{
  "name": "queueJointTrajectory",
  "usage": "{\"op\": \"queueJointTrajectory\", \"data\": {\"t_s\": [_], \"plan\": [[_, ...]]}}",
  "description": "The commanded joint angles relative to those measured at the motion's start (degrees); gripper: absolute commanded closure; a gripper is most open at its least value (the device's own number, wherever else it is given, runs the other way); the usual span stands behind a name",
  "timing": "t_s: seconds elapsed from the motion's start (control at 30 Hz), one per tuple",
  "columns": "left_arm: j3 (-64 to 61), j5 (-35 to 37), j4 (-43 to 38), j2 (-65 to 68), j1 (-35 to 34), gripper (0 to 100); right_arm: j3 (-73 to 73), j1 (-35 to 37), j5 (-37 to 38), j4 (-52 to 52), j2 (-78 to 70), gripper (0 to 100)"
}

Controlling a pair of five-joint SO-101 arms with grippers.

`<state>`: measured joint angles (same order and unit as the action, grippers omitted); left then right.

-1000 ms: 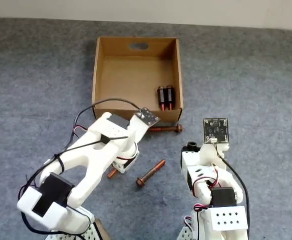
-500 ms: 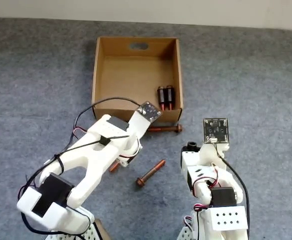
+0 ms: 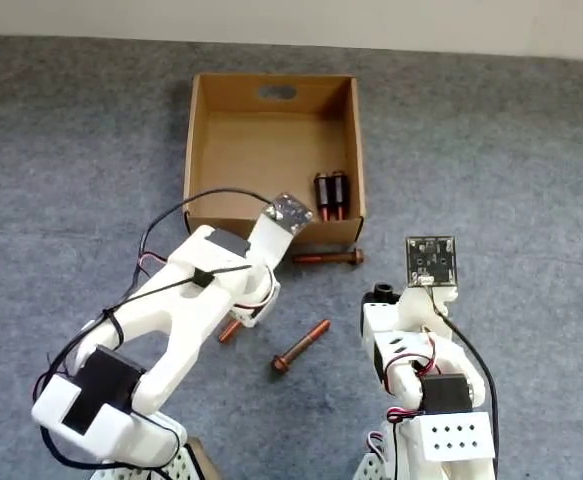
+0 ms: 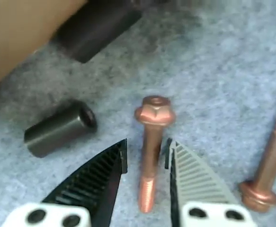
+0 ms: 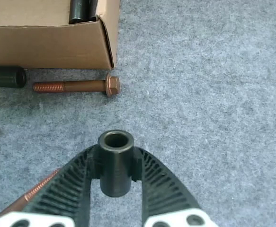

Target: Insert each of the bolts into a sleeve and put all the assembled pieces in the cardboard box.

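Carpet: grey carpet (image 3: 511,150) is serving as the work surface under both arms.
Box: cardboard box (image 3: 199,140) is sitting beyond the arms, holding two assembled pieces (image 3: 330,193) side by side against its near wall.
Left gripper: left gripper (image 4: 147,144) is straddling a lying bolt (image 4: 152,142), jaws narrowly parted either side, not yet pinching.
Right gripper: right gripper (image 5: 115,153) is clamping the held sleeve (image 5: 115,165) upright, bore facing up.
Loose parts: second bolt (image 3: 326,257) is lying along the box's front wall, third bolt (image 3: 301,345) between the arms, loose sleeve (image 4: 59,128) near the straddled bolt.
Progress: two pieces are looking finished; three bolts are awaiting sleeves and boxing.
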<state>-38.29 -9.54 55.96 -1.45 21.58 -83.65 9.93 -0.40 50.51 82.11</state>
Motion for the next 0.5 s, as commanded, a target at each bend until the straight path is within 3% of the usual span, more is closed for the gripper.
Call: {"op": "queueJointTrajectory", "data": {"t_s": [0.0,0.23,0.47], "plan": [[4.26,0.53,-1.23,-0.22,0.13,85,0.48,0.48,-0.44,-0.84,0.92,99.2],[2.33,0.53,-8.35,2.33,0.22,85,0.48,0.48,-0.44,-0.75,0.92,99.2],[9.71,0.53,-0.35,9.19,0.13,85,0.48,0.48,-0.44,-0.75,0.92,99.2]]}}
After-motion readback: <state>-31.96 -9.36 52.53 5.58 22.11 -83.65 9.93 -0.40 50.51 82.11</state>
